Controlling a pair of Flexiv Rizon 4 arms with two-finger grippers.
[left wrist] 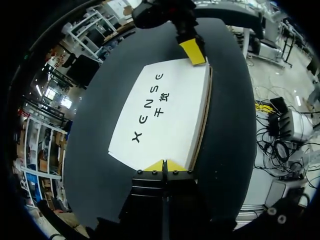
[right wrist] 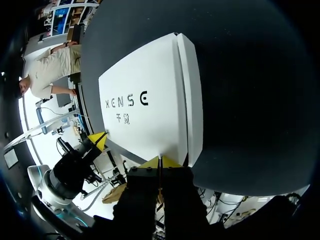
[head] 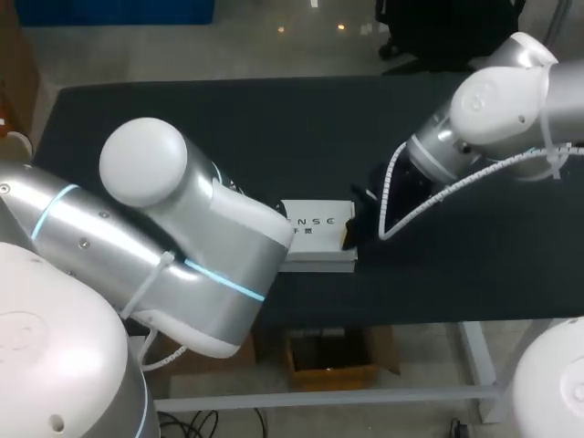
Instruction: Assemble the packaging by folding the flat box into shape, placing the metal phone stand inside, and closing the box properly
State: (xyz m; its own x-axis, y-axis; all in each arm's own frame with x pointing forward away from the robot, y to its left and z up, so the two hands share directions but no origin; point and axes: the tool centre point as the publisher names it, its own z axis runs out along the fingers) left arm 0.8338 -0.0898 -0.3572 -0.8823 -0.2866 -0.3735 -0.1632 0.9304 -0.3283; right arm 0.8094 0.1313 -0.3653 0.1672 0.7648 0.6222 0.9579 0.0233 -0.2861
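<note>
Box: one white box [head: 316,234] with dark print on its top face. It lies flat on the black table [head: 438,255], near the middle and close to the edge on the robot's side.
Box state: the top face is nearly down but not fully closed. A thin brown seam [left wrist: 202,117] runs along one long side, between the top and the body.
Inside the box: hidden by the top face, so I cannot tell what is in it.
Count: one box, two grippers, two arms.
Left gripper [left wrist: 164,165]: the two yellow tips are pressed together with no gap between them. They touch the short end of the box that is nearest to this gripper. Nothing is held between them.
Right gripper [right wrist: 160,162]: its yellow tips are also together. They sit at the opposite short end of the box, at the top edge. They do not clamp anything.
Box and grippers: the box lies between the two grippers, one at each short end, and they face each other along its length. In the left wrist view the other gripper's yellow tip shows at the far end of the box.
Left arm [head: 182,237]: it comes in from the left, and in the head view it covers its own gripper and the left end of the box.
Right arm [head: 493,109]: it comes in from the right rear corner and reaches down to the right end of the box.
</note>
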